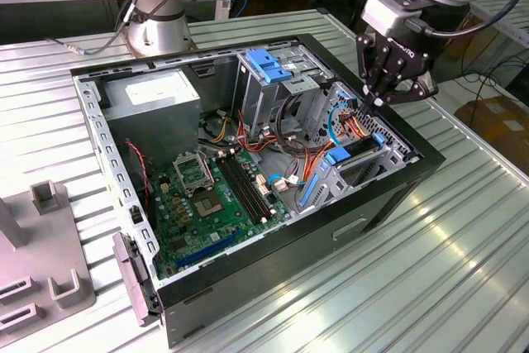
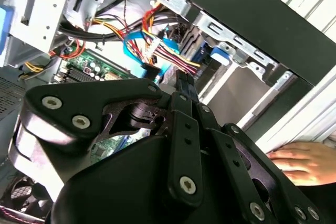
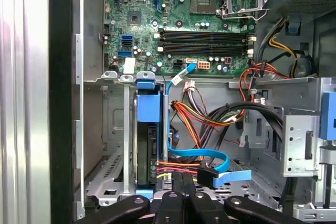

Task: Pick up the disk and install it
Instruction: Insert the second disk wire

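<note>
The open computer case (image 1: pixel 248 163) lies on its side on a slatted metal table (image 1: pixel 430 270), with the green motherboard (image 1: pixel 211 196) exposed toward the exterior view's left and near side. The gripper (image 1: pixel 382 95) hangs over the case's right end in the exterior view, its fingers drawn close together, tips down among the coloured cables (image 1: pixel 347 126) above the drive bay. Nothing is visibly held between the fingers.

The disk (image 3: pixel 147 140) sits in the narrow metal bay (image 3: pixel 113 150) beside the case's side wall, standing on edge. In the first wrist view its long axis runs from the gripper end toward the motherboard (image 3: pixel 178 14), with the blue rail tab (image 3: pixel 148 108) at the end facing the board. In the exterior view the disk (image 1: pixel 364 151) shows as a dark slab with blue ends, slotted in the bay just below the gripper.

A blue flat data cable (image 3: pixel 210 161) and a bundle of red, yellow and black wires lie just beside the disk. In the second wrist view a person's hand (image 2: pixel 302 162) rests outside the case wall.
</note>
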